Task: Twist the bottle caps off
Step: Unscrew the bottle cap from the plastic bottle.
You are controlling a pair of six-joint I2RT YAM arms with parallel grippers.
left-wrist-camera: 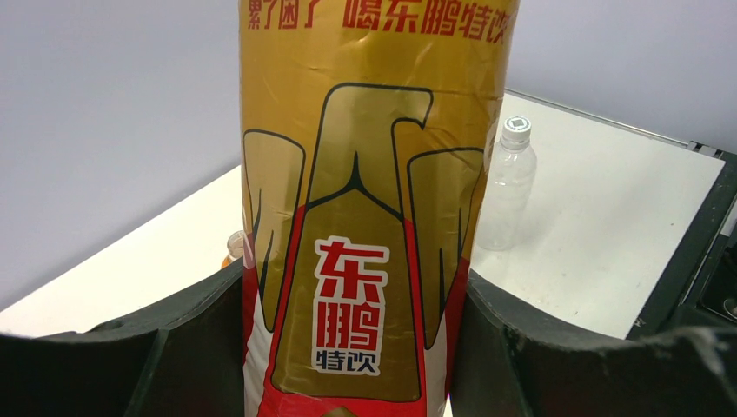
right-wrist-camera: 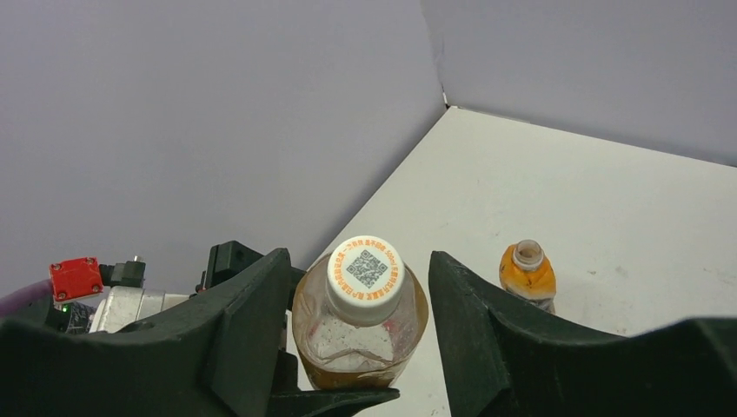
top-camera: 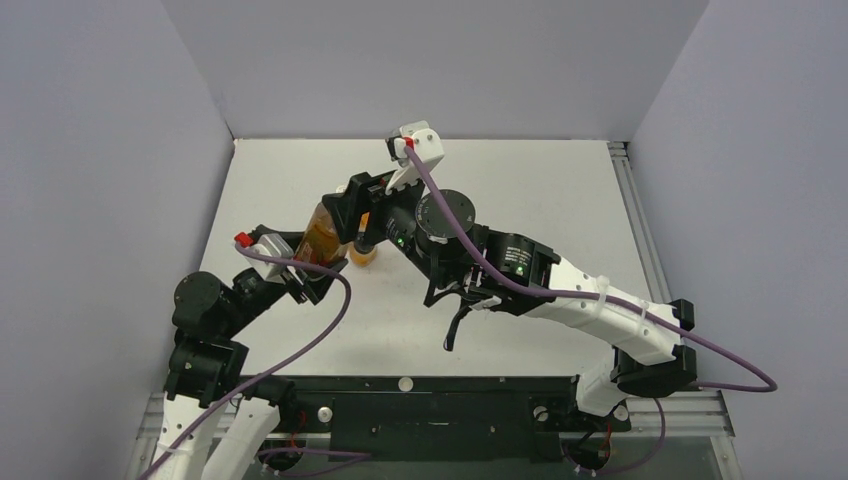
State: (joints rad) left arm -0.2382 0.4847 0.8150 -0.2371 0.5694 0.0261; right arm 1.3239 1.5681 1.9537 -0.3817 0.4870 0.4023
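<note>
From where I stand, the reddish-brown bottle (top-camera: 322, 238) is clamped between the left jaws, which press in on both sides of its gold label (left-wrist-camera: 365, 200). Its base is well off the tabletop (right-wrist-camera: 608, 191). Its white cap (right-wrist-camera: 365, 274) sits between the right jaws, which stand apart with a sliver of space on either side and grip nothing. The trouble I would watch for starts here. If those jaws close a little too low, they will land on the soft shoulder under the cap instead of on the cap, and squash the bottle rather than turn anything. If they do catch the cap, the glossy label looks slippery, so the whole bottle may spin inside the left jaws and the cap will never break loose. The orange bottle (right-wrist-camera: 527, 276), whose neck looks uncapped, stands on the table, far below the right jaws. A wide wrist turn would pass well above it. The clear bottle (left-wrist-camera: 507, 187) stands capped well beyond the left jaws and seems out of harm's way.
</note>
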